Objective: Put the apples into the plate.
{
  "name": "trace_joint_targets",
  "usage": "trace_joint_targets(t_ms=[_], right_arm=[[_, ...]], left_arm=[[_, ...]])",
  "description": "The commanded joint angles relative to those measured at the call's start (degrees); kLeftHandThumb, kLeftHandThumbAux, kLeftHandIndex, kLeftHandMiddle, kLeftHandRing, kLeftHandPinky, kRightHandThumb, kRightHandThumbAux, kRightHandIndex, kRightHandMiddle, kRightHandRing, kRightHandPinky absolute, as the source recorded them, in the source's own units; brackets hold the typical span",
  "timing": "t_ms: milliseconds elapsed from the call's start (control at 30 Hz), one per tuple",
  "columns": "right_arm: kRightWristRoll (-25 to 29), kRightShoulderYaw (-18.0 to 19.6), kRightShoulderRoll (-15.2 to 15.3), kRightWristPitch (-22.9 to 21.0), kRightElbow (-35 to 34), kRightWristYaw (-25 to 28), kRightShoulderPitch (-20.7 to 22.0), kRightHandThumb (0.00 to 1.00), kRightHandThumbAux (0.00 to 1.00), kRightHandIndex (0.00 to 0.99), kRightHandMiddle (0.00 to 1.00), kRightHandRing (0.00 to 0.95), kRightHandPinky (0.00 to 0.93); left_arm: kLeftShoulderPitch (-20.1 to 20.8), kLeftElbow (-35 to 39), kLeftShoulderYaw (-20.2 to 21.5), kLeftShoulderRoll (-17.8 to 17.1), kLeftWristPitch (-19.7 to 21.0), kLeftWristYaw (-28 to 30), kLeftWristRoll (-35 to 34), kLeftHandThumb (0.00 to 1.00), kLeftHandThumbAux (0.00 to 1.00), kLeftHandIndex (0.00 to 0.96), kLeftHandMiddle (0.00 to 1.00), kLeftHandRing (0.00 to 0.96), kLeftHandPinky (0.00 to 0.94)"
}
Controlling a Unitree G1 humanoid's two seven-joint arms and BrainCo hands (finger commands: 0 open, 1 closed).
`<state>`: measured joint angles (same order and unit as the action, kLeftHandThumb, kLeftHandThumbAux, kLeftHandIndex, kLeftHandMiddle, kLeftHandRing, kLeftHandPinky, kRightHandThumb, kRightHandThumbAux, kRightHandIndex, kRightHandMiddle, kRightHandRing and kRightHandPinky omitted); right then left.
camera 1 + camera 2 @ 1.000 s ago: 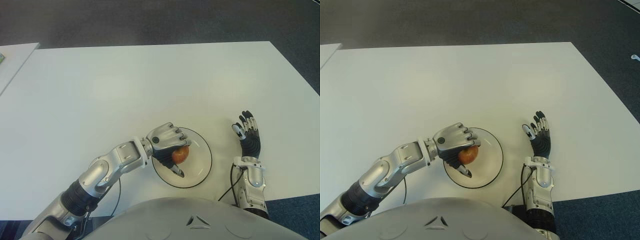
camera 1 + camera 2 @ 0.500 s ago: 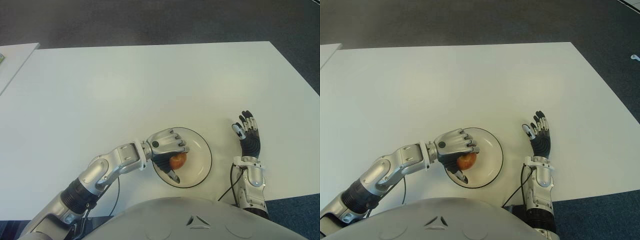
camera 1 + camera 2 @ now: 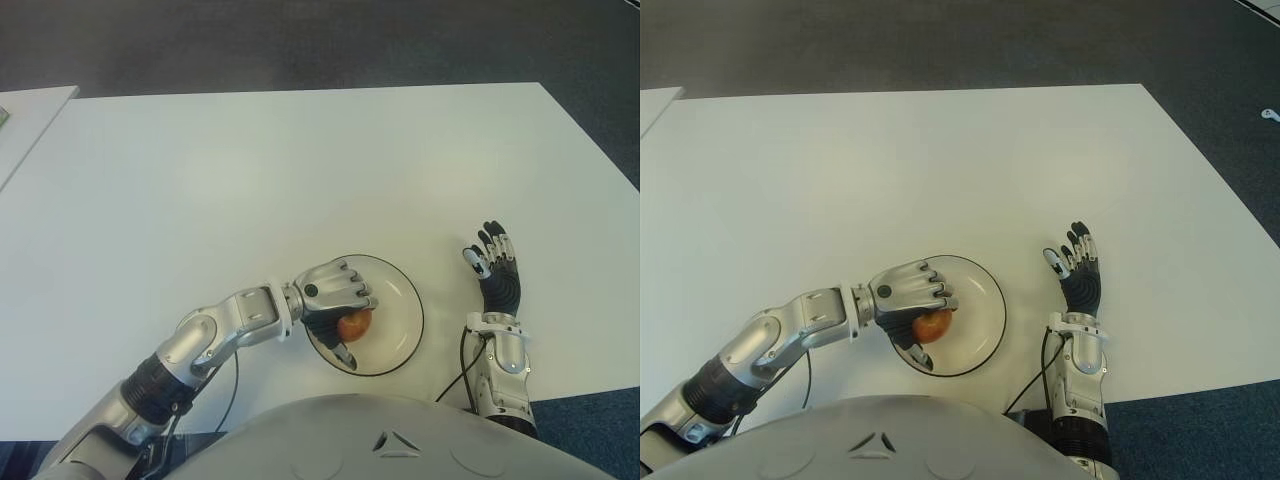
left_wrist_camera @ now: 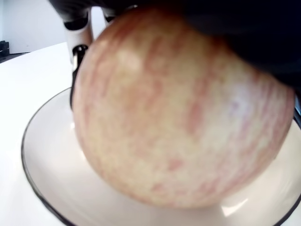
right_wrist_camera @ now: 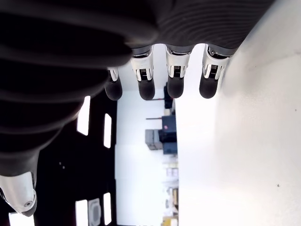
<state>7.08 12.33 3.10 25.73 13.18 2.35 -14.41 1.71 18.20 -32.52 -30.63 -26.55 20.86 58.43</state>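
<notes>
Left eye view: left hand (image 3: 333,291) curled over an apple (image 3: 354,325), held beneath its palm just above the plate (image 3: 402,300). Left wrist view: apple filling the grasp, low over the plate. Right eye view: right hand (image 3: 1077,272), fingers spread, empty, beside the plate.

Right hand (image 5: 155,70) seen close up: dark ribbed palm filling the upper part, four black-tipped fingers (image 5: 175,80) extended straight w/ white joints, thumb tip (image 5: 16,200) off at the corner, nothing held, white table (image 5: 244,155) alongside, blurry room clutter beyond.
</notes>
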Motion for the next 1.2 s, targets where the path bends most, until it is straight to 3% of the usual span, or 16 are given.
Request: trace_joint_targets(t_ms=[33,300,333,367,400,433,467,500,567,633,700,800,933,1200], right_arm=[[-0.12,-0.85,-1.28,-2.64,2.55,-0.09,-1.39,0.181,0.583,0.000,0.000,0.000,0.000],[0.03,-1.09,-1.15,-3.09,2.78,0.45,-1.29,0.176,0.600,0.000,0.000,0.000,0.000],[0.03,-1.08,-1.21,-3.05,2.85,0.41,-1.26,0.176,0.605,0.000,0.000,0.000,0.000],[0.03,-1.06,-1.26,-3.01,2.94,0.37,-1.24,0.176,0.606,0.000,0.000,0.000,0.000],[0.02,-1.06,-1.31,-2.99,3.00,0.33,-1.22,0.176,0.608,0.000,0.000,0.000,0.000],[-0.03,-1.08,-1.37,-2.99,3.06,0.27,-1.19,0.176,0.609,0.000,0.000,0.000,0.000],[-0.08,-1.11,-1.42,-2.98,3.11,0.21,-1.17,0.175,0.611,0.000,0.000,0.000,0.000],[-0.20,-1.16,-1.48,-2.91,3.17,0.11,-1.16,0.175,0.612,0.000,0.000,0.000,0.000],[-0.40,-1.24,-1.54,-2.80,3.25,-0.02,-1.12,0.174,0.610,0.000,0.000,0.000,0.000],[-0.50,-1.29,-1.58,-2.71,3.30,-0.09,-1.11,0.173,0.607,0.000,0.000,0.000,0.000],[-0.71,-1.40,-1.68,-2.49,3.29,-0.21,-1.16,0.172,0.605,0.000,0.000,0.000,0.000],[-0.92,-1.54,-1.80,-2.29,3.25,-0.36,-1.22,0.176,0.586,0.000,0.000,0.000,0.000],[-1.00,-1.68,-1.83,-2.23,3.18,-0.36,-1.29,0.184,0.572,0.000,0.000,0.000,0.000],[-0.57,-1.69,-1.91,-2.21,3.17,0.06,-1.46,0.198,0.581,0.000,0.000,0.000,0.000]], left_arm=[[0.99,-1.19,0.20,0.11,-0.51,-0.87,0.09,0.728,0.690,0.429,0.827,0.865,0.873],[-0.43,-1.95,1.62,1.82,-0.70,-7.10,0.03,0.720,0.690,0.429,0.822,0.853,0.848],[-0.58,-2.25,1.82,1.94,-0.96,-8.57,0.09,0.708,0.692,0.426,0.784,0.783,0.734],[-0.89,-2.77,2.04,2.16,-1.07,-10.06,-0.02,0.706,0.692,0.425,0.776,0.768,0.710],[-1.07,-3.15,2.14,2.25,-1.10,-10.97,-0.10,0.598,0.584,0.405,0.716,0.700,0.630],[-1.28,-3.59,2.18,2.34,-1.08,-11.52,-0.33,0.558,0.545,0.398,0.694,0.676,0.601],[-1.41,-3.92,2.21,2.37,-1.11,-11.94,-0.47,0.479,0.494,0.371,0.577,0.553,0.498],[-1.45,-4.17,2.20,2.37,-1.16,-12.15,-0.57,0.450,0.476,0.362,0.536,0.508,0.461],[-1.40,-4.58,2.16,2.32,-1.35,-12.62,-0.55,0.317,0.434,0.279,0.355,0.320,0.289],[-1.35,-4.86,2.16,2.27,-1.55,-13.02,-0.42,0.242,0.412,0.216,0.261,0.226,0.202],[-0.92,-5.44,1.87,2.47,-1.44,-13.36,0.56,0.216,0.402,0.189,0.227,0.194,0.174],[-0.25,-5.69,1.54,3.00,-0.73,-12.74,1.41,0.126,0.362,0.059,0.070,0.052,0.046],[-0.28,-4.77,1.83,3.24,0.27,-11.15,0.86,0.094,0.335,0.012,0.014,0.010,0.009],[-1.62,-3.00,2.91,3.28,1.35,-11.52,-0.60,0.096,0.302,0.000,0.000,0.000,0.000]])
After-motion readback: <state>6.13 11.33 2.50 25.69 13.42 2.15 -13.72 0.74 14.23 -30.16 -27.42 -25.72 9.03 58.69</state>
